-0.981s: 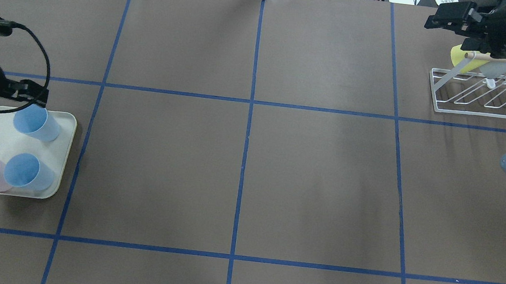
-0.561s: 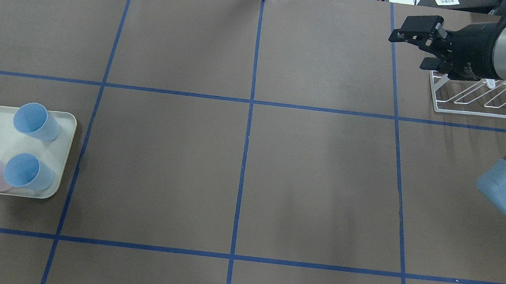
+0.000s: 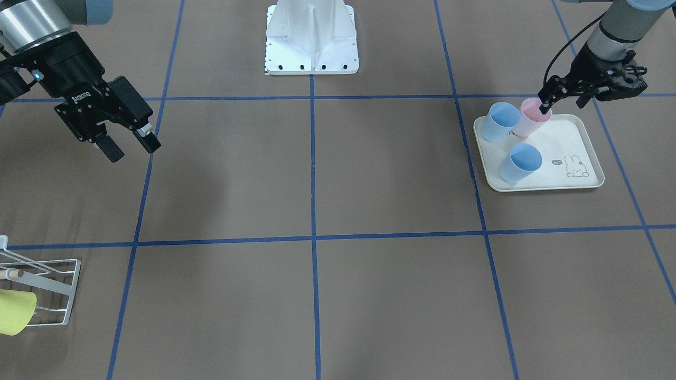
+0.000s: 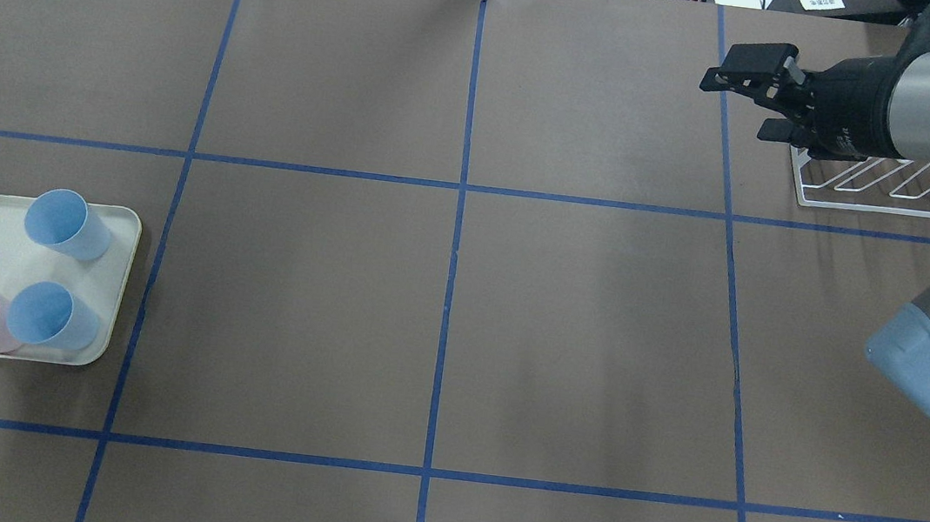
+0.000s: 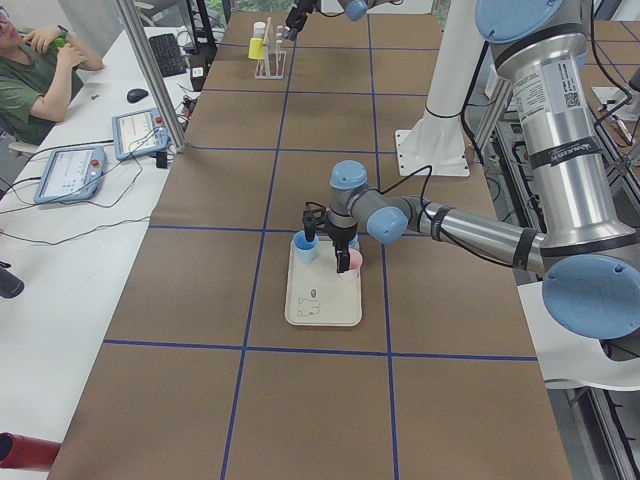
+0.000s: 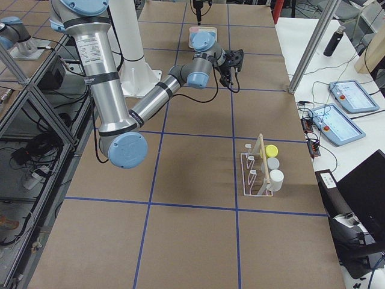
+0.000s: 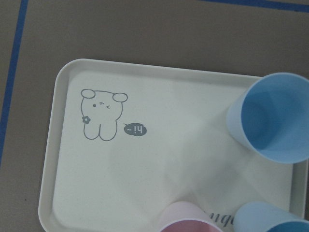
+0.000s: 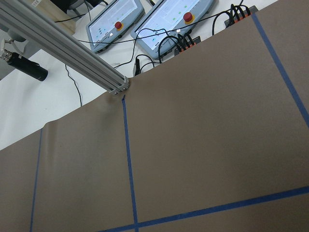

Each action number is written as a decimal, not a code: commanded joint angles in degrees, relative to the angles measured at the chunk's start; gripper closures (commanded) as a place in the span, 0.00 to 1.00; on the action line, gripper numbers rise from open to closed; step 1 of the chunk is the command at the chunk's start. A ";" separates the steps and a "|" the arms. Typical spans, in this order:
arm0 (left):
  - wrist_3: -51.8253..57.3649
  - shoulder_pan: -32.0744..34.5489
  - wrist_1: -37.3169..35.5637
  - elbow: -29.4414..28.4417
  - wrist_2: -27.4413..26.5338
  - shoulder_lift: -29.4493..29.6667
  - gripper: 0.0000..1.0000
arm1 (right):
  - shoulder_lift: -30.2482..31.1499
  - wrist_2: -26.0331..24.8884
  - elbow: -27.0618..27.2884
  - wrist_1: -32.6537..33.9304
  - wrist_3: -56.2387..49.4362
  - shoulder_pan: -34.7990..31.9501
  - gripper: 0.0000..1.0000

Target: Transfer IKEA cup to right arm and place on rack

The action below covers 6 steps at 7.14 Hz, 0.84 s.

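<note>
brown paper table [image 4: 582, 309], blue tape grid [image 4: 448, 294] — white side bench [image 5: 60, 260]

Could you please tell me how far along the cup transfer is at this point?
Done: a yellow cup and two pale cups already sit on the rack. In hand: the left gripper hovers at the pink cup on the tray, nothing lifted; its fingers are wide open. The right gripper hangs open and empty. Remaining: grasp, hand over, rack the cup; two blue cups wait.
</note>
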<state>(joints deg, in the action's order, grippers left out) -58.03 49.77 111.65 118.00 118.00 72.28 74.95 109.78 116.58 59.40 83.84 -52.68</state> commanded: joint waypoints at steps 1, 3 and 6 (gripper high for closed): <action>-0.07 -1.60 0.67 -1.89 0.30 -0.03 0.00 | -0.07 0.00 -0.03 0.02 0.01 0.29 0.00; -0.07 -4.06 0.59 -2.42 0.57 -0.03 0.00 | -0.07 0.00 -0.03 -0.07 -0.08 0.29 0.00; -0.07 -5.56 0.67 -5.14 0.83 0.66 0.33 | 0.02 0.00 -0.03 -0.07 -0.08 0.29 0.00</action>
<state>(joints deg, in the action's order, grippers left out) -58.10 44.57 112.30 114.15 118.79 72.50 74.90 109.77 116.54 59.33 83.76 -52.39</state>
